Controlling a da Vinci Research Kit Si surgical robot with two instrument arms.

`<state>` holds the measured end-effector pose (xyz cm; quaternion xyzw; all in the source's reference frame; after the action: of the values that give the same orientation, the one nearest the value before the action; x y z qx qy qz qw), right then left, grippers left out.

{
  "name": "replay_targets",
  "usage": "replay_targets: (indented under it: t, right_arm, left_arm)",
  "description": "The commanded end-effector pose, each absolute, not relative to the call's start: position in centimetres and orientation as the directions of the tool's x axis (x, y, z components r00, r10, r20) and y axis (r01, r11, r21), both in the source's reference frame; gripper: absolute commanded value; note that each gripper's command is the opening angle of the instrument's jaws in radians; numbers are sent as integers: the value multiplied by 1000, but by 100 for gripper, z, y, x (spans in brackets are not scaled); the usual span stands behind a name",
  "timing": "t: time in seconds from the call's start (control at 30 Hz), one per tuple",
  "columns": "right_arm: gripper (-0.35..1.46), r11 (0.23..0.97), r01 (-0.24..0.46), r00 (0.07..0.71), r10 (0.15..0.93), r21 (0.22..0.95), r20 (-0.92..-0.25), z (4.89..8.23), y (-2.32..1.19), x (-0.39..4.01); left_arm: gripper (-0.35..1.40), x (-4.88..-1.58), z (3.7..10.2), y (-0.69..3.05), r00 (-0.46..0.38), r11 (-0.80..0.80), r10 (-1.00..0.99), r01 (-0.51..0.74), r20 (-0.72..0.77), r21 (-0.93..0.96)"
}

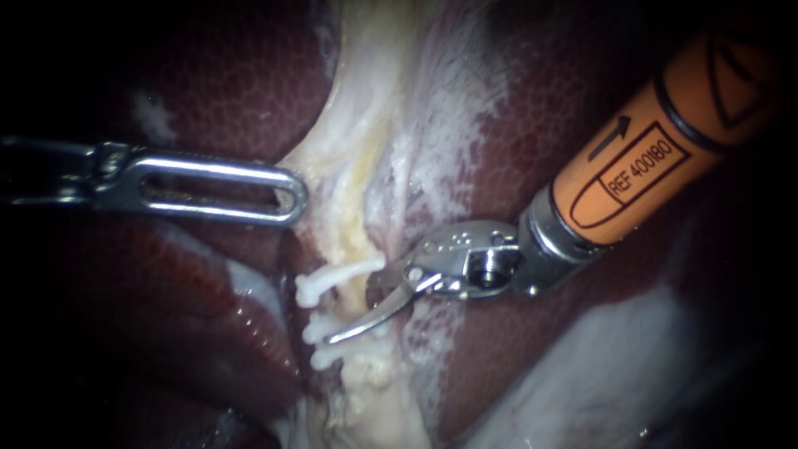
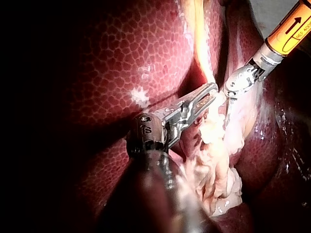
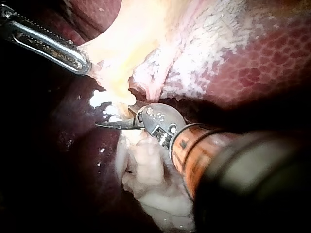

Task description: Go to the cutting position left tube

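Right tool (image 1: pixel 349 312): upper blade (image 1: pixel 385 281) behind tissue (image 1: pixel 357 237)

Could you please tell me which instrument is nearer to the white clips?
Right. The right instrument reaches among the white clips, one blade against them; the left instrument is apart, further up at the pale tissue.

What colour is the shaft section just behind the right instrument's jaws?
Orange with black markings; the right instrument shows it best in the endoscope view.
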<state>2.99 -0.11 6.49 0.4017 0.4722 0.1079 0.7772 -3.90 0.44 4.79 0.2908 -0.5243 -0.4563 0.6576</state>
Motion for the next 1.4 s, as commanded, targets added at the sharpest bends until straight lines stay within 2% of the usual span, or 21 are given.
replay_targets:
  t: [0.03,0.6,1.4]
  right_arm:
    - [114,654,211,531,547,726,-647,649,-11,300]
    - [101,655,210,530,548,726,-647,649,-11,302]
    - [98,651,206,531,552,730,-643,649,-11,304]
  left_arm:
    - [-35,-390,479,44,34,415,-905,295,424,861]
    - [-35,-390,479,45,34,415,-905,295,424,861]
    - [-35,-390,479,45,34,414,-905,295,424,861]
